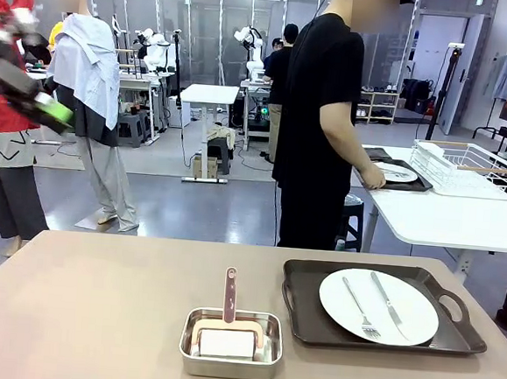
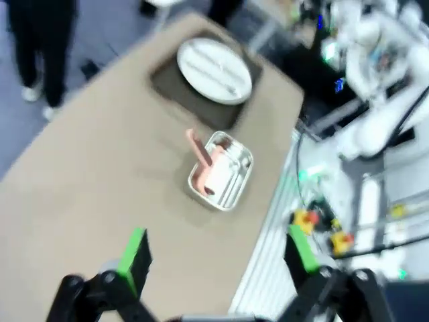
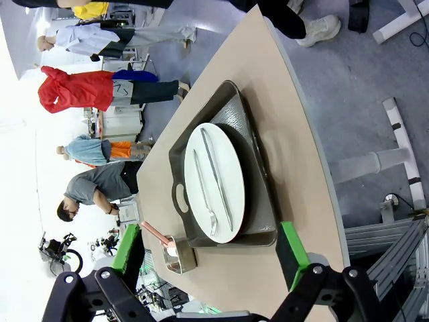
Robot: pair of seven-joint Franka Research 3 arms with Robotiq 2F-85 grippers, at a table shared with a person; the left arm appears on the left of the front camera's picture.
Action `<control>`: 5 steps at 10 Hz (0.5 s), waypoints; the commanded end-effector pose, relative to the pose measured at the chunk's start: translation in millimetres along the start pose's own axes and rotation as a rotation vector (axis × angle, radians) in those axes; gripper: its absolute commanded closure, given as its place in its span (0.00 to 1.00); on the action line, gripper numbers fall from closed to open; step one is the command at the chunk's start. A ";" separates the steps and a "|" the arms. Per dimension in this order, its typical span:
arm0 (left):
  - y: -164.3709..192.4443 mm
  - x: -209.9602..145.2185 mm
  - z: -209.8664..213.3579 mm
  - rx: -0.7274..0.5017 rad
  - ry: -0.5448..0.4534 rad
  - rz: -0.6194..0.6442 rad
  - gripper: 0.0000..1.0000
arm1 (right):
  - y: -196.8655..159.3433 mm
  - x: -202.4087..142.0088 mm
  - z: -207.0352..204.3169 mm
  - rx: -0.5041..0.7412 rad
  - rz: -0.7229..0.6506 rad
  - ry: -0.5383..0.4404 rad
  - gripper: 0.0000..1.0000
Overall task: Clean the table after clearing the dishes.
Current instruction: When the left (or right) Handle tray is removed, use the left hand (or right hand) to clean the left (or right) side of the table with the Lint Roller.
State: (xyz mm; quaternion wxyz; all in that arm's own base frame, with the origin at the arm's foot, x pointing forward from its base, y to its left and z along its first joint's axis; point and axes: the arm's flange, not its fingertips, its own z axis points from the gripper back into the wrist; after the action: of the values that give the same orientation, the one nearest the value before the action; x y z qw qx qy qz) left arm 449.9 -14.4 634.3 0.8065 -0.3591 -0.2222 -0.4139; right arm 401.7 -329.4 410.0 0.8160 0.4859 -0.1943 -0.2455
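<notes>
Table (image 1: 85, 317) beige, floor (image 1: 191, 206) grey

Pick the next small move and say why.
Probably bring the open right gripper down to the tray. That tray, with its plate, sits on the table, so clearing isn't finished; the person's hand is on the other tray at the white table. The roller can wait in its pan.

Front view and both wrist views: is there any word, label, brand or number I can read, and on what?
No legible text in any view.
The plate, tray, steel pan, roller handle and table: no print visible.
Anything printed farther back in the room: too small or blurred to read.
</notes>
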 end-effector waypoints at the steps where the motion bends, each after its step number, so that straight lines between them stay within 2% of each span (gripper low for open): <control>1: -8.5 9.4 -66.0 0.077 0.219 -0.215 0.00 | 2.6 -0.3 1.2 0.003 0.003 -0.003 0.00; 3: -28.7 23.2 -130.9 0.078 0.365 -0.354 0.00 | 2.6 -0.3 1.2 0.003 0.003 -0.003 0.00; 5: -33.8 23.1 -167.4 0.071 0.430 -0.396 0.00 | 2.6 -0.3 1.2 0.003 0.003 -0.003 0.00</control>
State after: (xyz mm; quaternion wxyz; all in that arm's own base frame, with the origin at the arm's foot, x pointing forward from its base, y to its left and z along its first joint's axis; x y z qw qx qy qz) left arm 443.8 -179.2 561.1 0.7550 -0.1968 -0.1135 -0.6152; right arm 401.8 -329.4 410.2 0.8161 0.4858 -0.1944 -0.2453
